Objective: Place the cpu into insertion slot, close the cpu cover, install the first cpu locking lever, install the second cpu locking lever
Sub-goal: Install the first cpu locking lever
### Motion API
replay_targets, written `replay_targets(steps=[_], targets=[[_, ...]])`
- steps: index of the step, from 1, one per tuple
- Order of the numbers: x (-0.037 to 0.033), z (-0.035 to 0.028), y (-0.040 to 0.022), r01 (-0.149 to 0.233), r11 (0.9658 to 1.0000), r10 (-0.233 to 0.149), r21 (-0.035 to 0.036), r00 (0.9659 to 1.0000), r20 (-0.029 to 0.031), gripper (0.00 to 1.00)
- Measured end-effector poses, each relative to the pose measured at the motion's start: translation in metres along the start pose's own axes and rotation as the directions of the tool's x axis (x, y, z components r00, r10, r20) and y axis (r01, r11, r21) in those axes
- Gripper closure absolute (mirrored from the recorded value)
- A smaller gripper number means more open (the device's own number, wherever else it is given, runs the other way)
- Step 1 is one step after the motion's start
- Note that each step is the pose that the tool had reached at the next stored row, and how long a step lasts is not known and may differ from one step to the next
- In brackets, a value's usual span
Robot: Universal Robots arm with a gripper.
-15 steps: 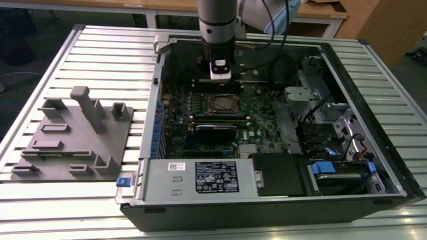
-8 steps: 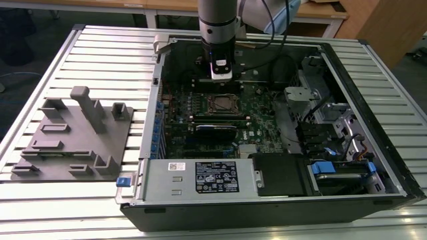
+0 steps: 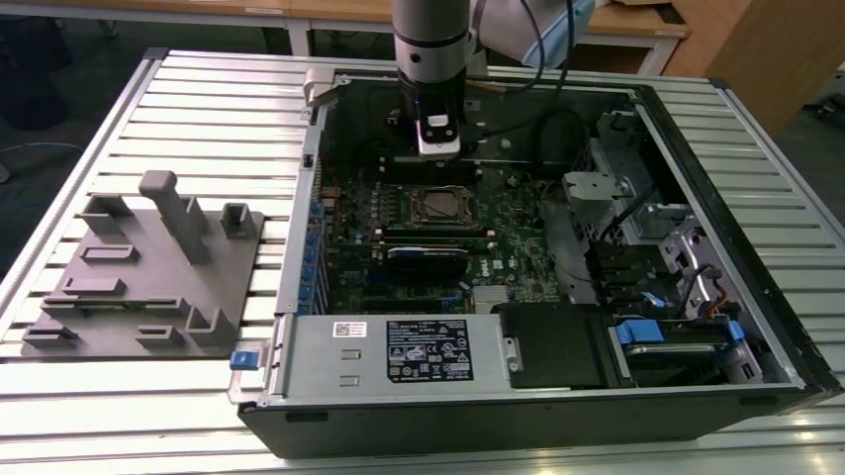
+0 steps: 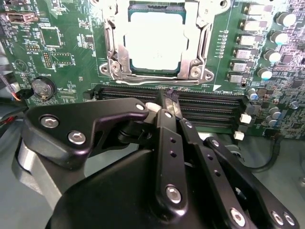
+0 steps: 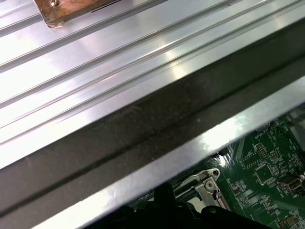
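A: So, where does the work stand?

B: In the second wrist view the cpu (image 4: pixel 153 42), pale and square, lies flat in the insertion slot (image 4: pixel 125 71). The cpu cover (image 4: pixel 198 36), a silvery frame, lies down around it.

A: And the levers?

B: A thin wire lever runs along the socket's near edge; whether either is latched I cannot tell.

A: The gripper?

B: The gripper (image 4: pixel 167 98) hovers over the memory slots (image 4: pixel 209 106) just beside the socket, fingers pressed together, holding nothing.
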State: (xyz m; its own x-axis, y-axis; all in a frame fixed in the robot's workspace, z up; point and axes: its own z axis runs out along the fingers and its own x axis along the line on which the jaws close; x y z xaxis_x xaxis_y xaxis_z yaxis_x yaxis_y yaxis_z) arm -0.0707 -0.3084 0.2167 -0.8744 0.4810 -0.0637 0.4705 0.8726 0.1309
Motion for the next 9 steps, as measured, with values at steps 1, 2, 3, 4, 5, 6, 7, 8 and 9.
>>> replay_targets(steps=[1,2,3,4,5,6,7,8,9], targets=[[0.0000,-0.0004,0.0000,0.000,1.0000,0.000,0.0001,1.0000,0.0000,0.90],[0.0000,-0.0005,0.0001,0.000,1.0000,0.000,-0.0002,1.0000,0.0000,0.90],[0.0000,-0.0005,0.0001,0.000,1.0000,0.000,-0.0003,1.0000,0.0001,0.90],[0.0000,-0.0005,0.0001,0.000,1.0000,0.000,-0.0004,1.0000,0.0001,0.90],[-0.0001,-0.0008,0.0001,0.000,1.0000,0.000,-0.0001,1.0000,0.0000,0.90],[-0.0001,-0.0011,0.0001,0.000,1.0000,0.000,0.0000,1.0000,0.0000,0.90],[-0.0001,-0.0011,0.0001,0.000,1.0000,0.000,-0.0001,1.0000,0.0000,0.90],[-0.0001,-0.0011,0.0002,0.000,1.0000,0.000,-0.0001,1.0000,0.0000,0.90],[-0.0001,-0.0012,0.0002,0.000,1.0000,0.000,-0.0001,1.0000,0.0000,0.90]])
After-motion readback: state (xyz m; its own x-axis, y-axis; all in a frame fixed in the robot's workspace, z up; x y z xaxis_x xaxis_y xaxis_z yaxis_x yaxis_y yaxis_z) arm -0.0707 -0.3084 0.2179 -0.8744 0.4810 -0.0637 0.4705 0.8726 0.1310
